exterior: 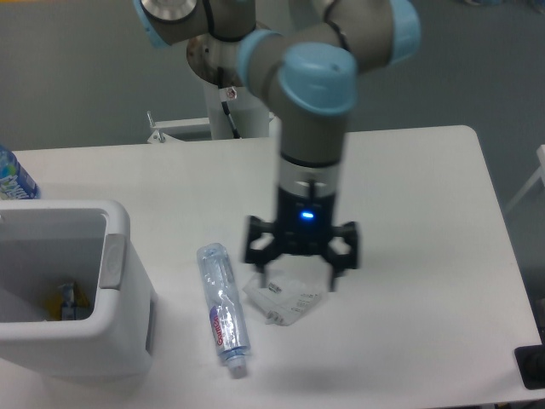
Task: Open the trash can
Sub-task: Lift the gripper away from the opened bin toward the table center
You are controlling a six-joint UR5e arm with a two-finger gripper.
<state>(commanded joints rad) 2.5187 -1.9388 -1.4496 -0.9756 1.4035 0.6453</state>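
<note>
Trash can (77,298) on counter (409,187) shown lid-open (contents visible inside); tool (300,277), fingers spread and empty, poised above crumpled wrapper (283,300) beside plastic bottle (223,308).

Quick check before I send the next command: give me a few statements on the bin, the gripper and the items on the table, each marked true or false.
1. The trash can shows an open top with something inside. True.
2. The gripper is clamped on the grey tab. False: it hangs open above the crumpled wrapper, away from the bin.
3. The plastic bottle stands upright. False: it lies on its side on the table.
4. The bottle lies between the bin and the wrapper. True.
</note>
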